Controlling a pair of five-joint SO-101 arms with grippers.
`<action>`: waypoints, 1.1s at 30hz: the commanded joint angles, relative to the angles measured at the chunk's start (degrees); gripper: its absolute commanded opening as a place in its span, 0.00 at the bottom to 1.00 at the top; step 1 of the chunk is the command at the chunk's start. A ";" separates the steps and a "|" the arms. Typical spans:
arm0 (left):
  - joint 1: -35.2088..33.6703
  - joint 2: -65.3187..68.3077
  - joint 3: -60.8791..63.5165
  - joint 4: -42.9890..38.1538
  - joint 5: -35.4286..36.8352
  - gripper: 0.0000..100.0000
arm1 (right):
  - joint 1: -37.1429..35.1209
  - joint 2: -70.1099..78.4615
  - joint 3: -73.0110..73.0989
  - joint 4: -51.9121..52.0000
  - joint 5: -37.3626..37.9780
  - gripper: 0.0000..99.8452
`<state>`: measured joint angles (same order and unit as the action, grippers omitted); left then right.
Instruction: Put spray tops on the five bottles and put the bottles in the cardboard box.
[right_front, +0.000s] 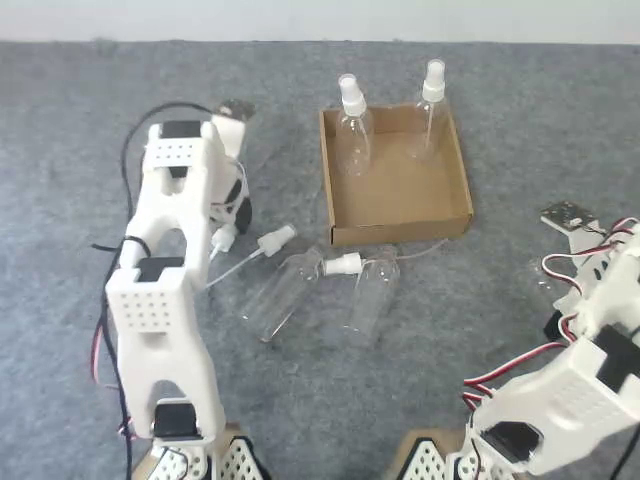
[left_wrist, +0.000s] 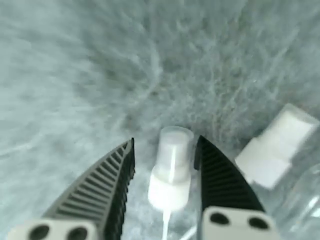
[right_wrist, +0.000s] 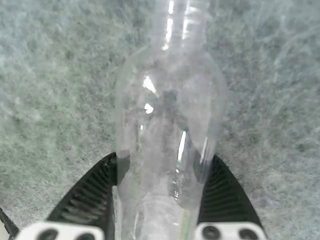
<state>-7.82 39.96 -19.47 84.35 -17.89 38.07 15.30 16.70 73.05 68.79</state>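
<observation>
Low over the mat (left_wrist: 100, 75), left claw (left_wrist: 165, 141) astride a spray top (left_wrist: 171, 170)

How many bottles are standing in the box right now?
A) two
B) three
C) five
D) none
A: two bottles stand upright along the far side of the box.
</observation>
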 joint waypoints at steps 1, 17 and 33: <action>0.44 2.99 -2.42 -1.76 -0.97 0.11 | 0.57 -0.22 0.62 -0.04 1.05 0.06; 1.32 -29.10 -0.92 10.29 9.32 0.01 | 0.48 -0.75 0.26 -0.22 0.09 0.18; 8.09 -59.69 42.42 -10.55 14.59 0.01 | -5.14 -1.27 -8.62 2.68 -5.80 0.31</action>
<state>0.09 -11.21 13.93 80.92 -4.18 37.01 15.38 13.71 73.85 67.21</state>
